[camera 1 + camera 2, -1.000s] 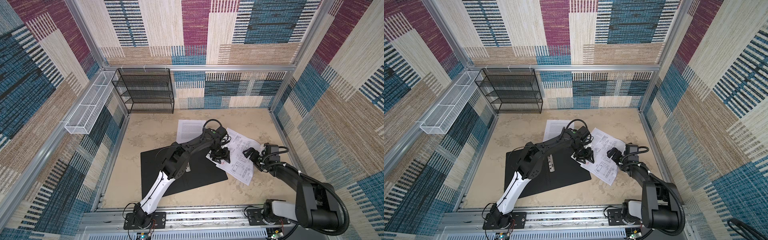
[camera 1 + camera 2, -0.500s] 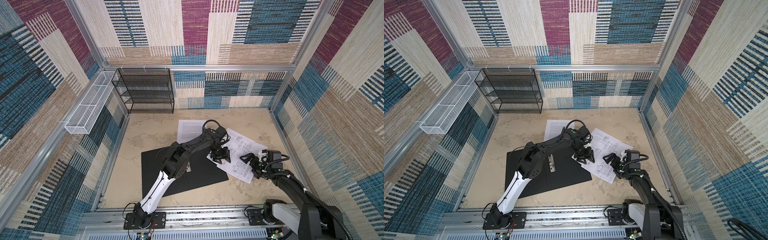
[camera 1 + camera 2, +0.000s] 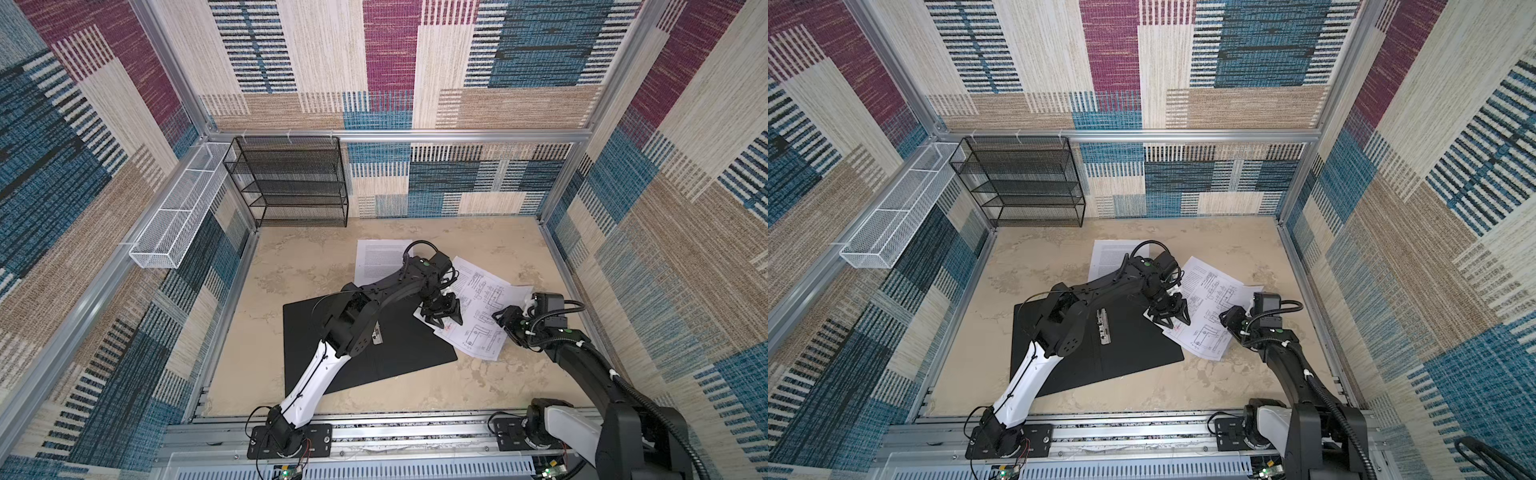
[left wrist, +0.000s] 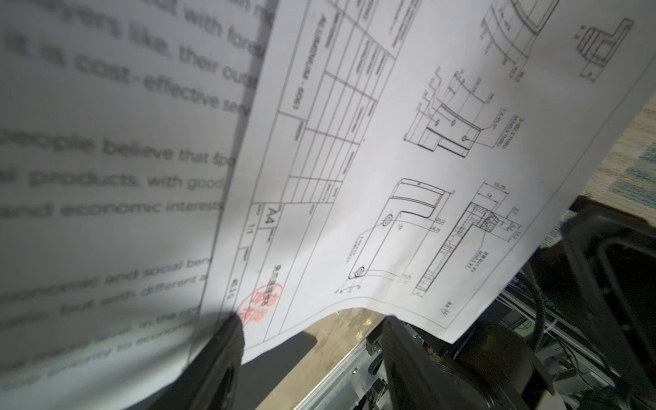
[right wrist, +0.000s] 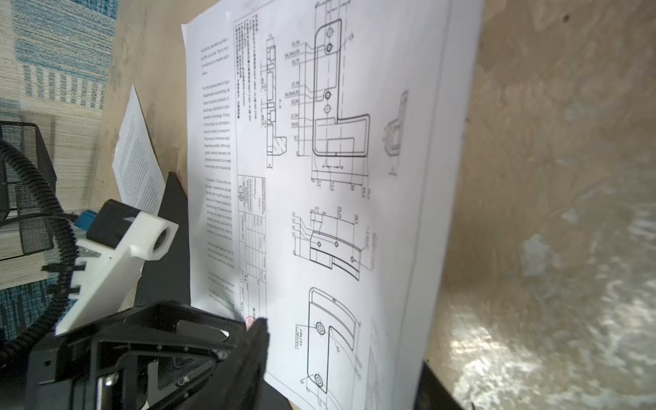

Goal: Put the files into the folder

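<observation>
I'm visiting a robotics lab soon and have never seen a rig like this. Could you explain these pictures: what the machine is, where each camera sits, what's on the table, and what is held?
The machine is a left arm and a right arm bolted to the table's front, each ending in a two-fingered gripper. Two pictures look down on the whole scene from above. The two close-ups come from cameras on the arms' wrists.

On the table lies an open black folder with a metal clip. A stack of white sheets, a drawing on top, overlaps its edge, and a text sheet lies farther back. A black rack stands at the back, and a white basket hangs on the side wall.

The left gripper, jaws open, touches the stack near the folder. The right gripper is at the stack's opposite edge; whether it grips is unclear.
</observation>
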Robot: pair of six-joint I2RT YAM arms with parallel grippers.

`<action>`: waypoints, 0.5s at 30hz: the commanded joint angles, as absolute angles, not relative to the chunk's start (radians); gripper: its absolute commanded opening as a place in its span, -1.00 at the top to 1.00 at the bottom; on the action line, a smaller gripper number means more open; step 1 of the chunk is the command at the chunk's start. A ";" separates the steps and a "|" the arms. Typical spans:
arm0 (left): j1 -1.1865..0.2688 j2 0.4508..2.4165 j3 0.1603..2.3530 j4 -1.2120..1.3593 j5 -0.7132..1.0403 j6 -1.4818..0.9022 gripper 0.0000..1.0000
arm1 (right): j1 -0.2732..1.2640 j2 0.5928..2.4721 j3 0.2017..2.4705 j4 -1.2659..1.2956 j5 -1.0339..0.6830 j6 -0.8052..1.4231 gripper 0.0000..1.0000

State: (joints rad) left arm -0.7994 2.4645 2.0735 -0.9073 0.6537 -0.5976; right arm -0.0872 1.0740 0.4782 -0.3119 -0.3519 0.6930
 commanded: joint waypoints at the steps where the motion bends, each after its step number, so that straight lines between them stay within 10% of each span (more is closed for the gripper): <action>1: -0.800 2.489 2.090 -0.963 0.605 -0.556 -0.41 | -0.087 1.053 0.504 -0.293 -0.299 0.678 0.40; 6: -0.797 2.428 2.224 -0.963 0.741 -0.535 -0.61 | -0.084 1.032 0.565 -0.269 -0.364 0.623 0.80; 15: -0.687 2.188 2.140 -0.917 0.747 -0.592 -0.67 | -0.012 1.027 0.732 -0.294 -0.458 0.584 0.90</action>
